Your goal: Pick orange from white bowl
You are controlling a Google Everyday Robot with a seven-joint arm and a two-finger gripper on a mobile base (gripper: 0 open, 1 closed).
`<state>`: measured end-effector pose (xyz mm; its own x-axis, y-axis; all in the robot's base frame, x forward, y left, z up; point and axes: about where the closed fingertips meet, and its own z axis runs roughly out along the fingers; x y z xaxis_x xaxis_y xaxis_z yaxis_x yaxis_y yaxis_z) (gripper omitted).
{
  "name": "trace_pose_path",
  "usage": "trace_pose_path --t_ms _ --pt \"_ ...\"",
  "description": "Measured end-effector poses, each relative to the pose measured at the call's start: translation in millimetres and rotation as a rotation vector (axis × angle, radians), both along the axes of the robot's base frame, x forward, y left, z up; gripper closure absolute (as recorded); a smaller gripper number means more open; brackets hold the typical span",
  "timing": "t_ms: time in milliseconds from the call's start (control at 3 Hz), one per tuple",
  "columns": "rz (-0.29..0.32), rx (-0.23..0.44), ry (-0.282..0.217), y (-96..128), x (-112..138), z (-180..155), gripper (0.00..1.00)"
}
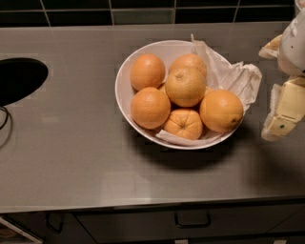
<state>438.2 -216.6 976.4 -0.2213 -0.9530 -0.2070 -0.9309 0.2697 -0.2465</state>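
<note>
The white bowl (125, 95) stands in the middle of the grey counter, lined with crumpled white paper (233, 76), and holds several oranges. A large, smooth, deep-orange orange (221, 110) lies at the bowl's right side. Two similar ones lie at the left front (150, 107) and the left back (147, 71). A paler yellowish orange with a stem dimple (185, 86) sits on top in the middle. A small ribbed one (183, 123) lies at the front. My gripper (282, 116), cream-white, hangs at the right edge of the camera view, just right of the bowl and apart from it, holding nothing that I can see.
The grey counter (71, 143) ends at a front edge with dark drawers and a handle (192, 220) below. A dark oval opening (19, 78) lies at the far left. A dark tiled wall (143, 12) runs along the back.
</note>
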Motion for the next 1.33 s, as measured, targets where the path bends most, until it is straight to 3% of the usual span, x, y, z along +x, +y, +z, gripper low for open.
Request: trace_pose_path --t_ms 333,1333 --pt "0.001 0.033 -0.011 24.9 5.8 -19.5 0.0" --pt "-0.023 0.071 -0.011 32.5 8.0 -26.0 0.03"
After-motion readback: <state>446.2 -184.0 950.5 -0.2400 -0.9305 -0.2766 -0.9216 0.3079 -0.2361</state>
